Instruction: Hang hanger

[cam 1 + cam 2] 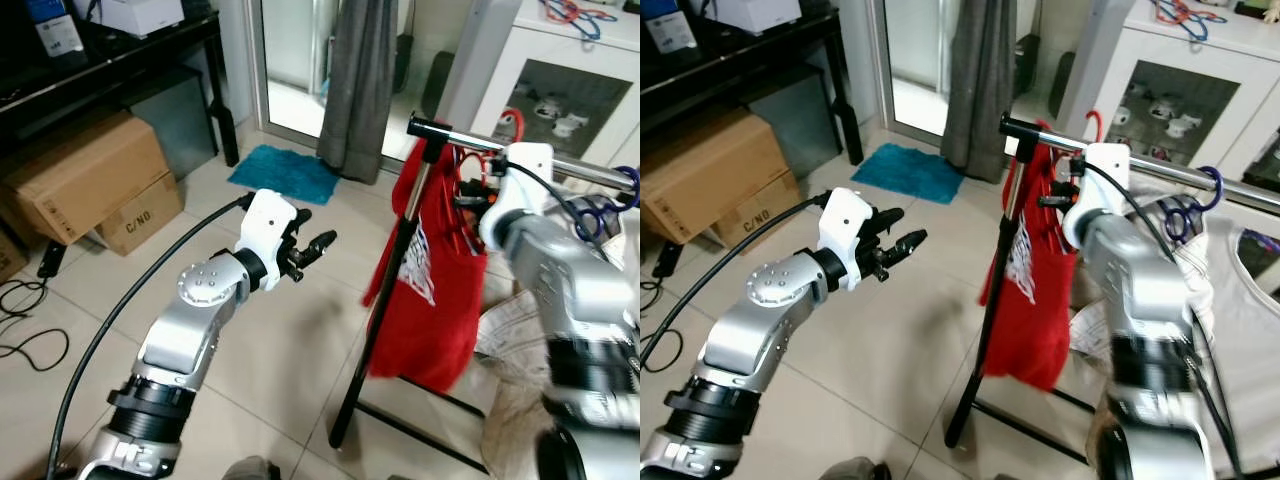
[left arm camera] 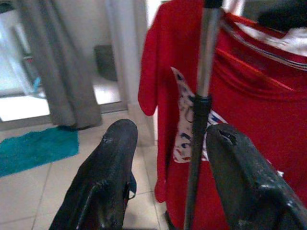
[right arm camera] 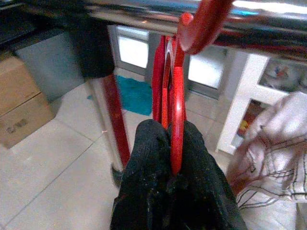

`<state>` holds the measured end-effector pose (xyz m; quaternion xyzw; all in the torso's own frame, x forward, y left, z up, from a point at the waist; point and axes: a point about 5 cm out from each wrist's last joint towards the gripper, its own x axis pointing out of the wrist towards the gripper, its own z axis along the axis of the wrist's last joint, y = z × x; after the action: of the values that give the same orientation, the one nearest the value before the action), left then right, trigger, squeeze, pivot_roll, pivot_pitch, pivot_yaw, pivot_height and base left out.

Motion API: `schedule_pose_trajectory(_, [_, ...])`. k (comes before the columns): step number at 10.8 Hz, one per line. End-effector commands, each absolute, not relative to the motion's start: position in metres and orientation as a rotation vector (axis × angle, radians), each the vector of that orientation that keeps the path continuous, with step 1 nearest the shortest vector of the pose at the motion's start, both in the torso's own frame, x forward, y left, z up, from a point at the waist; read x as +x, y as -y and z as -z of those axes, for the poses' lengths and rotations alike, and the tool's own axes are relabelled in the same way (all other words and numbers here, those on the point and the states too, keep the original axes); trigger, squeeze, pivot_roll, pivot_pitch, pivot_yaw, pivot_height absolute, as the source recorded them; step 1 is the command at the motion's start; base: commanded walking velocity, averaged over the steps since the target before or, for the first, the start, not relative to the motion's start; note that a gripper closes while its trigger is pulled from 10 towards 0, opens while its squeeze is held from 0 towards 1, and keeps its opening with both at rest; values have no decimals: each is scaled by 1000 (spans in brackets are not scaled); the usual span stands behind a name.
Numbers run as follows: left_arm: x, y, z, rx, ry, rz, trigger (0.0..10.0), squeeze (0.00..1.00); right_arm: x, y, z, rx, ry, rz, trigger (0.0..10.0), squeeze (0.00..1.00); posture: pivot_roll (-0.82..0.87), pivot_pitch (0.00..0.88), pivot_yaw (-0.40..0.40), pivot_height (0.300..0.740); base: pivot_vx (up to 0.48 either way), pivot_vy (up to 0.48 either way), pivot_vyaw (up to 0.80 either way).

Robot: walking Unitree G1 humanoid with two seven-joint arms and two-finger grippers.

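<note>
Right pincer (image 3: 173, 143): both black fingers pressed together on the red hanger (image 3: 176, 96), clamping its thin neck just below the hook. The hook is close to the chrome rail (image 3: 144, 9) of the clothes rack, not yet over it. From the head camera this pincer sits up at the rail's end behind its white wrist housing, fingers mostly hidden by the arm.

Red shirt (image 1: 432, 290) hangs from the hanger directly under that grip, beside the rack's black upright pole (image 1: 385, 300). A white-and-dark printed patch shows on the shirt front; its design is too blurred to read.

Left pincer (image 1: 312, 250): raised over the tiled floor (image 1: 270, 350), fingers spread apart, gripping nothing, aimed toward the pole and shirt but well apart from them. In its wrist view the pole stands between the two fingertips (image 2: 115, 143) in the distance.

Further along the rail: a blue hanger hook (image 1: 1202, 190) and a pale garment (image 1: 1240, 300), cut off at the frame edge.

Background: teal mat (image 1: 285, 172) by grey curtain (image 1: 360, 80); stacked cardboard boxes (image 1: 95, 185) under a black tabletop (image 1: 120, 55), lower box printed "C/ND" as far as legible. White cabinet (image 1: 570, 90) with glass door, contents unclear.
</note>
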<state>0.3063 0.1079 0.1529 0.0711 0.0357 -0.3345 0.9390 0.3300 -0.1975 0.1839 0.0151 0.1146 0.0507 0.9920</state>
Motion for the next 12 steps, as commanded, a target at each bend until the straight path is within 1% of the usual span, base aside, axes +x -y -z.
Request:
schedule_pose_trajectory(1, [306,-111,-152,128,-77,647,10000,0,323,195,-197,10,-171,-149,0,0,7,0,-5,740,0,0,0])
schedule_pose_trajectory(2, [303,-115,-149,123,-80,626,10000,0,310,193,-192,-19,-169,-195,0,0,6,0,-7,740,0,0,0])
schedule_pose_trajectory(4, [298,-119,-145,110,-82,602,10000,0,294,195,-176,-30,-217,-182,0,0,10,0,-18,740,0,0,0])
schedule_pose_trajectory(5, [294,-121,-140,116,-95,587,10000,0,284,198,-160,-75,-270,-141,0,0,12,0,-25,740,0,-341,0])
schedule_pose_trajectory(7, [291,-122,-138,119,-105,581,10000,0,276,195,-146,-72,-295,-138,0,0,19,0,-36,740,0,-358,0])
schedule_pose_trajectory(8, [290,-123,-137,121,-108,576,10000,0,268,190,-137,-55,-312,-155,0,0,25,0,-41,740,0,-356,0])
schedule_pose_trajectory(11, [287,-123,-136,123,-112,576,10000,0,262,184,-131,-53,-292,-202,0,0,29,0,-45,740,0,-356,0])
schedule_pose_trajectory(12, [286,-121,-135,98,-117,581,10000,0,261,182,-131,-61,-288,-227,0,0,29,0,-45,740,0,-266,0])
